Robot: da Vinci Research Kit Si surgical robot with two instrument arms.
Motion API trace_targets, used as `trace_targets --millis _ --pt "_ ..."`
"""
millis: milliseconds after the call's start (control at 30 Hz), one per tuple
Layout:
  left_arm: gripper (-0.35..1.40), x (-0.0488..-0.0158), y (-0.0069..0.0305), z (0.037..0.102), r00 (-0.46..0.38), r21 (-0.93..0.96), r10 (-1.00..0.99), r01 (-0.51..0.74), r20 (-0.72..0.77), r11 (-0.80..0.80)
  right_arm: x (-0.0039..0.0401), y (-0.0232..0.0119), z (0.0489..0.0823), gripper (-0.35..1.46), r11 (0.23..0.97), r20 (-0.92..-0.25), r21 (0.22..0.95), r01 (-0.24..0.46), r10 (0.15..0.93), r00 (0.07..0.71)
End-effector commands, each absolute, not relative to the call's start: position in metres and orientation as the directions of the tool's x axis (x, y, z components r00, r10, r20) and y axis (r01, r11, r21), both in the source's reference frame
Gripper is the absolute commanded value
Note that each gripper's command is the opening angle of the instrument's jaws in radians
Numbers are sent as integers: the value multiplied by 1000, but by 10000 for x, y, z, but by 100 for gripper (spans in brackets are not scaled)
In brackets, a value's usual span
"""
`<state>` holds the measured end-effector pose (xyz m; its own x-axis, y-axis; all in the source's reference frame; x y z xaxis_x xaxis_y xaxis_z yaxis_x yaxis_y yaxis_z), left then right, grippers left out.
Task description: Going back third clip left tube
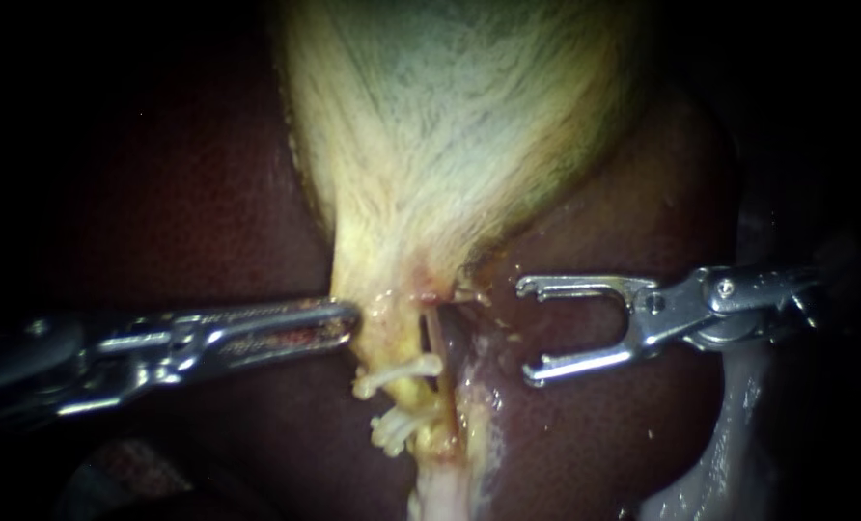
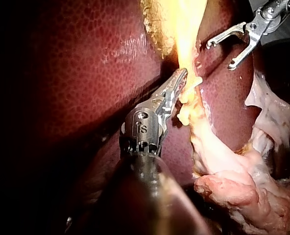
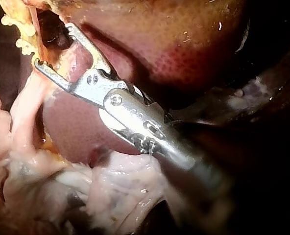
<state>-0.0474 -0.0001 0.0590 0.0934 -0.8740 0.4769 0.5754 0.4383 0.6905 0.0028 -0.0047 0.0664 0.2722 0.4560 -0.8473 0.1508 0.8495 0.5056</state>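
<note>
Looks like the back-off step. Over the liver (image 1: 160, 193), below the gallbladder (image 1: 450, 116), the right instrument (image 1: 525, 328) sits just right of the left tube (image 1: 406, 338), jaws wide open and empty. Next: pull straight back without snagging the liver. The left instrument (image 1: 339, 318) has jaws closed, tip against the gallbladder neck. Three clips (image 1: 406, 371) are visible on the tube.

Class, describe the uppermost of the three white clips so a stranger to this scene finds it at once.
Follow the pale gallbladder down to where it narrows to a tube over the dark liver. Three white clips cross it; the upper clip is nearer the left instrument, the lower two beneath.
</note>
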Motion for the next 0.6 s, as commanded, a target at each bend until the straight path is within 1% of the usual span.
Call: trace_targets --millis 33,233,600 --pt "-35 -477 -1 592 98 686 -875 581 475 438 28 -47 664 59 849 -847 506 151 456 273" --pt "-35 -490 -5 602 106 679 -875 589 473 439 28 -48 663 59 849 -847 506 151 456 273" --pt "-35 -491 -5 602 108 681 -875 585 472 440 28 -48 663 59 849 -847 506 151 456 273"
